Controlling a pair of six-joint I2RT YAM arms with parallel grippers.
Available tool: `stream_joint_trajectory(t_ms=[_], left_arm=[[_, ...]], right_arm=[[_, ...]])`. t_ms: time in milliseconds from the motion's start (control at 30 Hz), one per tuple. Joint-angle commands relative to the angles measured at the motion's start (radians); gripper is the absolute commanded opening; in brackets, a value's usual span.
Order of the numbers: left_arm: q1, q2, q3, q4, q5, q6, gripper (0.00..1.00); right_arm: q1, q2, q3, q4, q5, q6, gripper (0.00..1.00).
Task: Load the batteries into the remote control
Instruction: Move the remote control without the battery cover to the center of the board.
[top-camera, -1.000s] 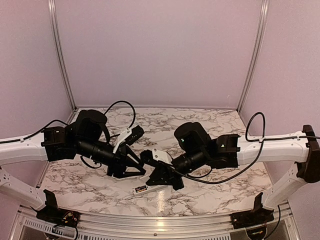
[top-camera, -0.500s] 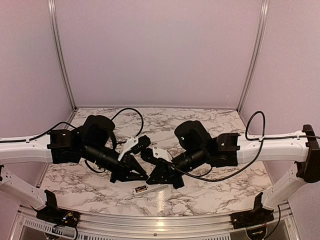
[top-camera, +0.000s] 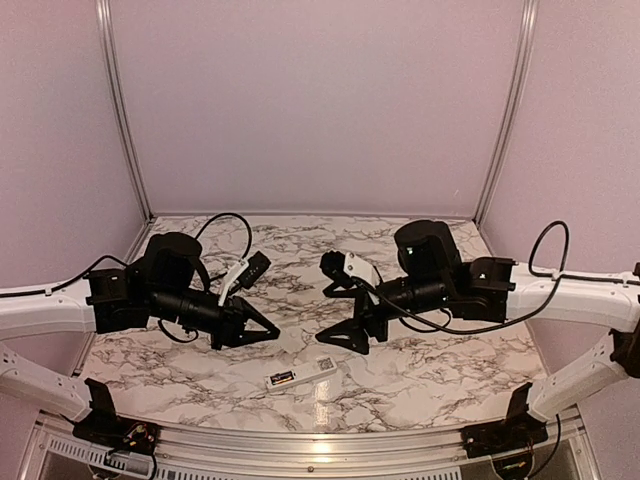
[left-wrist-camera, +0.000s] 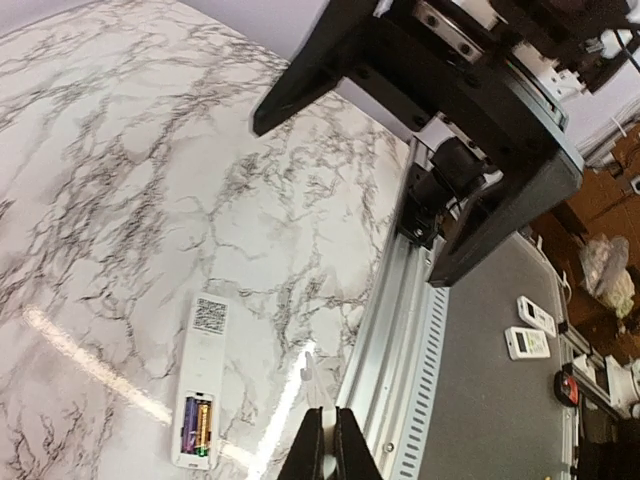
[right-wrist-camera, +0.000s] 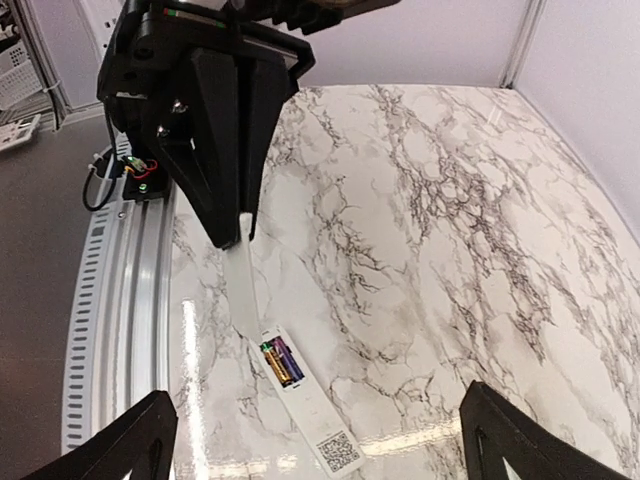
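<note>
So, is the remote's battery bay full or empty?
Full: two batteries sit in the uncovered bay of the remote; the left tool holds a white strip.
</note>
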Motion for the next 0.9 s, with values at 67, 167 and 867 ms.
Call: stream_joint_trajectory(t_ms=[67,167,867], left_arm=[[0.198,-0.141,-0.168,0.209,-0.116,-0.298,0.0],[0.257,-0.192,-0.209,0.223,-0.149,-0.369,0.0],[0.513,-0.363,-0.363,0.218,-0.128,-0.51,0.0]], right_arm=[[0.02,0.115,-0.019,0.01,0.243,-0.089,0.99],[0.046,0.207,0.013,-0.003,0.234,-0.134,0.98],[0.075,0.653,0.277,-0.15,0.096,-0.298,0.88]])
